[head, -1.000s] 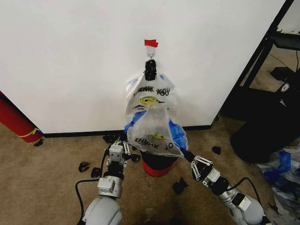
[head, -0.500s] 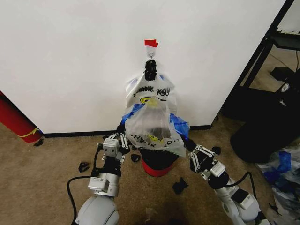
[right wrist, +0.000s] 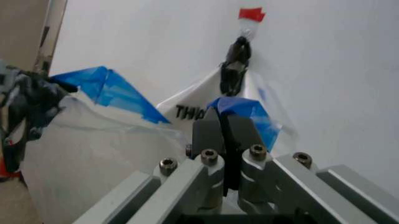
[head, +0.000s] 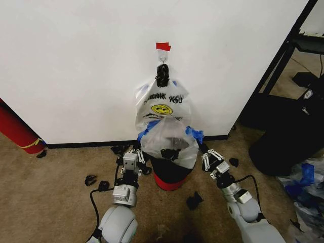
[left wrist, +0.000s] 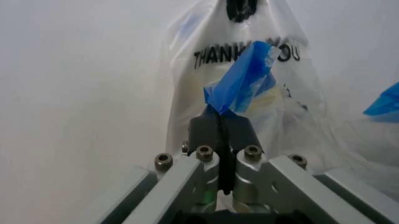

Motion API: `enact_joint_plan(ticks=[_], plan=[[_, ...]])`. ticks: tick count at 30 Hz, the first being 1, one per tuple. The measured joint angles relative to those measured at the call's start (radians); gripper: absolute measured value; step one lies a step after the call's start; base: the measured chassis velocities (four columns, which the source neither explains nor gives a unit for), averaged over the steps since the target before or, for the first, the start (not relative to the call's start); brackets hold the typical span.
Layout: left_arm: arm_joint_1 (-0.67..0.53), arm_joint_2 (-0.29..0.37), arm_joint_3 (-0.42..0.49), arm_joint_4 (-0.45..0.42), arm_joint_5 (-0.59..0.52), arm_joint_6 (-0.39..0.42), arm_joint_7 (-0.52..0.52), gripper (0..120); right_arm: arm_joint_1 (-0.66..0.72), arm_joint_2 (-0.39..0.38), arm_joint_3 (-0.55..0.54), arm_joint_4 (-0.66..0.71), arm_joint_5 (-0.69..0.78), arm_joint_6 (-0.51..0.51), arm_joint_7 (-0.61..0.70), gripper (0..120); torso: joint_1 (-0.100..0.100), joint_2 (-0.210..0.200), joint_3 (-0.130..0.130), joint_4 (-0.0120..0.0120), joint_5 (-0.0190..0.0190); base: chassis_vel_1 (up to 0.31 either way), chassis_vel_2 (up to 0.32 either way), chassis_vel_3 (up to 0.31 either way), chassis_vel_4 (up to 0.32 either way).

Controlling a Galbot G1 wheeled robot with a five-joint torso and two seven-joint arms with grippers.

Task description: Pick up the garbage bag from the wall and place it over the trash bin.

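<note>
Holding: we grip the garbage bag [head: 169, 144] stretched over the trash bin [head: 169, 174], against the wall [head: 76, 66].
Left gripper [left wrist: 223, 126]: clamped on a blue patch.
Right gripper [right wrist: 223, 126]: same.
Risk: thin film may tear, or snag the smiley bag [head: 162, 104] (just behind).
Views: wrists show pinches; head shows the bin.

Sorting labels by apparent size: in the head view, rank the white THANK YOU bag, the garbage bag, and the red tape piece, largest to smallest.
1. White THANK YOU bag, though partly covered.
2. Garbage bag, close in size, so unsure.
3. Red tape piece, clearly smallest.
</note>
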Motion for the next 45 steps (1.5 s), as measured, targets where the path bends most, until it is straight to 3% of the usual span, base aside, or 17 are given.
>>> enact_joint_plan(ticks=[12, 24, 30, 40, 45], plan=[[0.050, 0.012, 0.059, 0.045, 0.061, -0.030, 0.015, 0, -0.015, -0.060, 0.010, -0.029, 0.018, -0.024, -0.100, 0, 0.000, 0.000, 0.000, 0.0000, 0.0001, 0.000, 0.000, 0.000, 0.000], [0.057, 0.036, 0.039, 0.104, 0.144, -0.021, -0.019, 0, -0.098, -0.170, 0.129, -0.059, 0.200, -0.025, -0.401, 0, 0.000, 0.000, 0.000, -0.0001, 0.0000, 0.000, 0.000, 0.000, 0.000], [0.068, 0.058, 0.038, 0.132, 0.179, -0.012, -0.025, 0, -0.110, -0.138, 0.120, -0.129, 0.202, 0.026, -0.411, 0, 0.000, 0.000, 0.000, 0.0000, 0.0001, 0.000, 0.000, 0.000, 0.000], [0.082, 0.073, 0.036, 0.181, 0.230, -0.023, -0.026, 0, -0.110, -0.096, 0.092, -0.222, 0.154, 0.029, -0.434, 0, 0.000, 0.000, 0.000, -0.0001, 0.0000, 0.000, 0.000, 0.000, 0.000], [0.052, 0.054, 0.039, 0.270, 0.241, -0.040, -0.027, 0, -0.071, -0.065, 0.082, -0.304, 0.146, 0.030, -0.414, 0, 0.000, 0.000, 0.000, 0.0001, 0.0000, 0.000, 0.000, 0.000, 0.000]])
